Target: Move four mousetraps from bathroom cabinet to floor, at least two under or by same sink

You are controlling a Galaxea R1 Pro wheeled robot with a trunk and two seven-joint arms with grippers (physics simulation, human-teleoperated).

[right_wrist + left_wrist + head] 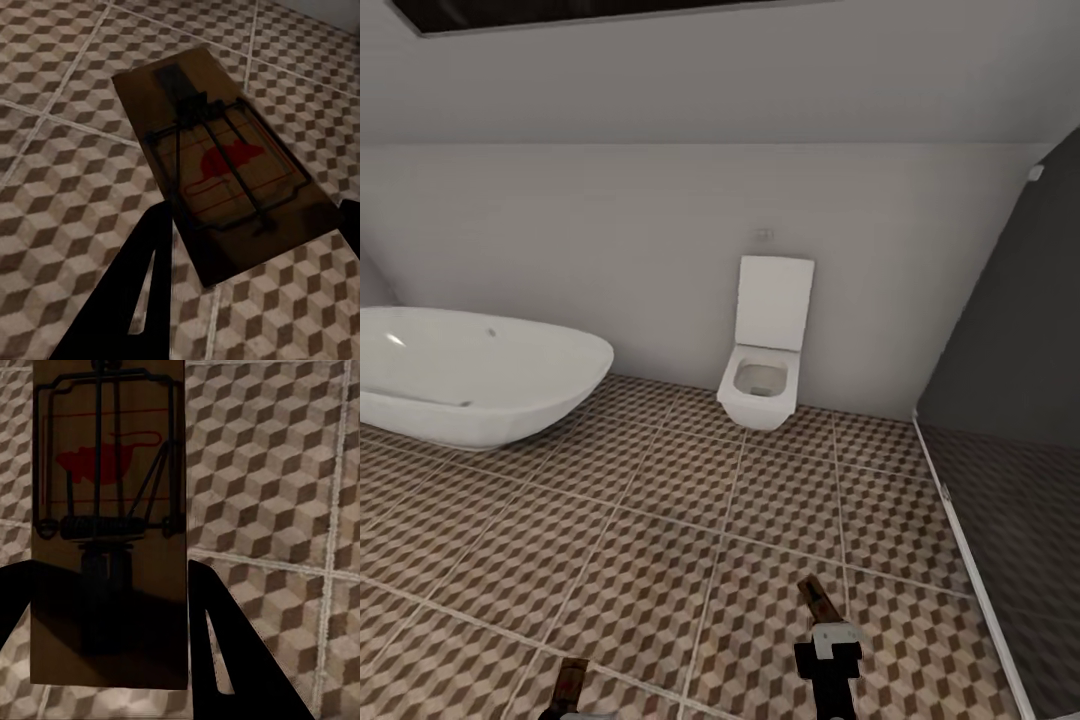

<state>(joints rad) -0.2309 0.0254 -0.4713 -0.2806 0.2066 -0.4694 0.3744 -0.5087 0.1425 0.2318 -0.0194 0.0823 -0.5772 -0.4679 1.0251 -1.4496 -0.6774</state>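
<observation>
Right gripper [826, 648] at the bottom of the head view has one mousetrap [818, 601] poking out over the cube-pattern floor [660, 520], with one oval bathtub [470, 375] and one square toilet [763, 345] further back. Left wrist view: left gripper's fingers [225, 652] clamped on one mousetrap [109, 521], red mouse print up. Right wrist view: same deal, one trap [225, 165] pinched above the tiles [67, 150], so two traps total.

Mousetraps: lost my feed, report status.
Left pincer shut on a mousetrap. Right pincer shut on another mousetrap. Both over tiled floor; bathtub, toilet ahead.
</observation>
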